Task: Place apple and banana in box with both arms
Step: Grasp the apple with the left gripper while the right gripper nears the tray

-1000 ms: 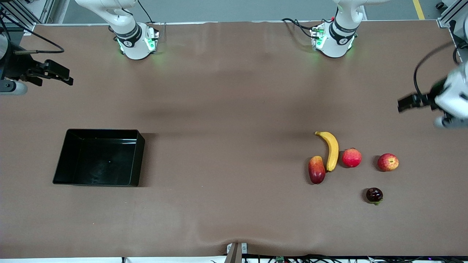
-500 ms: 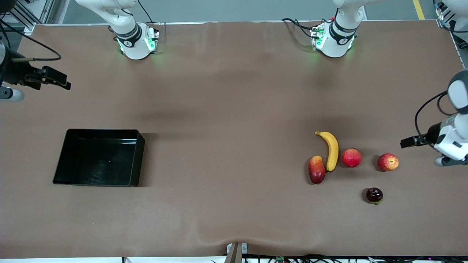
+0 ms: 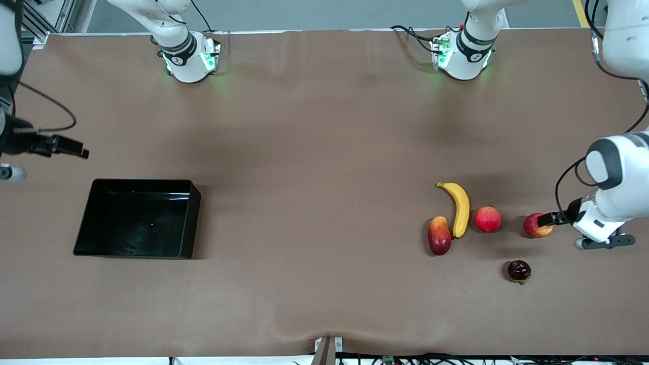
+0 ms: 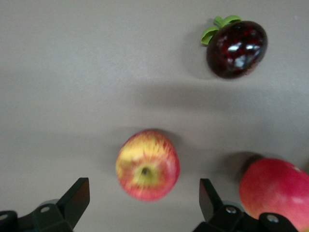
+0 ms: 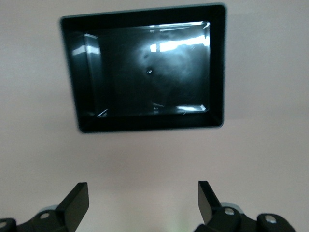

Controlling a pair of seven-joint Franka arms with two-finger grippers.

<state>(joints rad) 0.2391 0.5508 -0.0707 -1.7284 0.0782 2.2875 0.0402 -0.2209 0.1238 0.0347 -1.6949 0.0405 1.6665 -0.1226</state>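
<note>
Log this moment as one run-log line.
left gripper: open, over apple | right gripper: open, above table beside box | banana: on table | box: holds no fruit

Streaked apple [image 3: 535, 226] and curved banana [image 3: 459, 208] on table; black box [image 3: 91, 218] seemingly empty.

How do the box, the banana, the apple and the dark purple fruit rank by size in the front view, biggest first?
1. The box, by far the largest.
2. The banana.
3. The apple, partly covered by the left gripper.
4. The dark purple fruit, only slightly smaller than the apple; that pair is close.
</note>
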